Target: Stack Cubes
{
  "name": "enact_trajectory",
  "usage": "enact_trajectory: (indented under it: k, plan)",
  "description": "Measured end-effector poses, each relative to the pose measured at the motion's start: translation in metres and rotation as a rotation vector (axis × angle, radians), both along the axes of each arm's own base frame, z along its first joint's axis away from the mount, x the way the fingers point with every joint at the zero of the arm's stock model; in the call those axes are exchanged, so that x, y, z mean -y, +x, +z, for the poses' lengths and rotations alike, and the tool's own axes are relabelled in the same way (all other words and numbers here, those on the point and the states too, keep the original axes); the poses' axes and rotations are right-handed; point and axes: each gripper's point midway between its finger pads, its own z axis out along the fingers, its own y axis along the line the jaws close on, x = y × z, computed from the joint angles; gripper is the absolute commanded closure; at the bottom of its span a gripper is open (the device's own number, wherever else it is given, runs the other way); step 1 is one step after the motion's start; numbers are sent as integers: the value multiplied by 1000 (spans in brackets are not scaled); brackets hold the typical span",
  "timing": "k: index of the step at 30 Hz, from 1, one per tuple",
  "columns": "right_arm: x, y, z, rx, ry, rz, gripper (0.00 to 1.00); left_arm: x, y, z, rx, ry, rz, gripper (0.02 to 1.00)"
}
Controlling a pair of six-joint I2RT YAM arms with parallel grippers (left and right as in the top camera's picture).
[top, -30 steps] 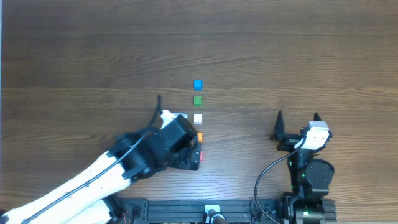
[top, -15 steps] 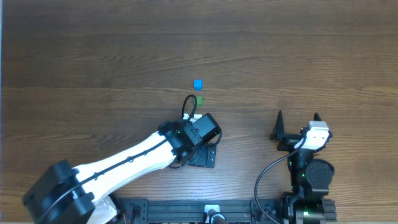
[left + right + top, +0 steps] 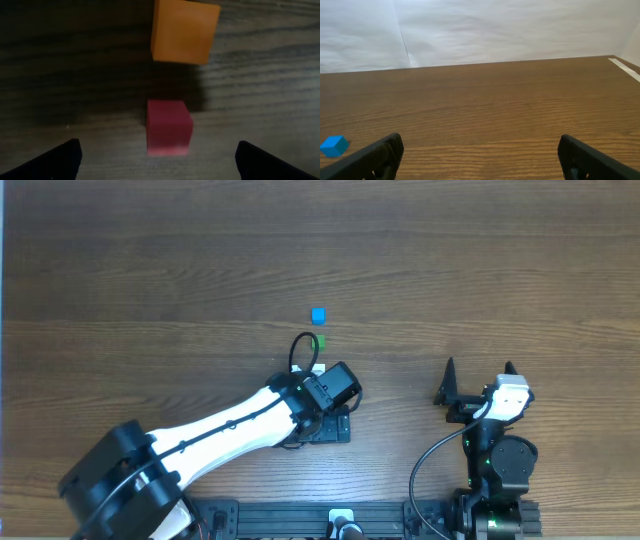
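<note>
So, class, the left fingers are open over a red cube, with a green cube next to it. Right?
No: next to the red cube lies an orange cube, not a green one; the left wrist view shows it. The left fingers are open.

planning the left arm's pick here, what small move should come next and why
Probably lower the left gripper straight down around the red cube, then close. Its fingers are open and the cube sits on the table roughly centred between them. The orange cube lies beyond it with a gap, so the fingers should clear it.
</note>
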Motion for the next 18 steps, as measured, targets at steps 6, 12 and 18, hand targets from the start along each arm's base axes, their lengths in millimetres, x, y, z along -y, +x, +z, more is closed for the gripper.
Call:
enact_trajectory:
  k: [6, 12, 18]
  plan:
    - [0, 0, 0, 0, -1, 0, 9, -2, 1, -10, -9, 31, 15, 25]
    - [0, 0, 0, 0, 0, 0, 7, -7, 0, -11, -9, 53, -11, 47]
    - [0, 0, 0, 0, 0, 0, 7, -7, 0, -11, -1, 55, -58, 71]
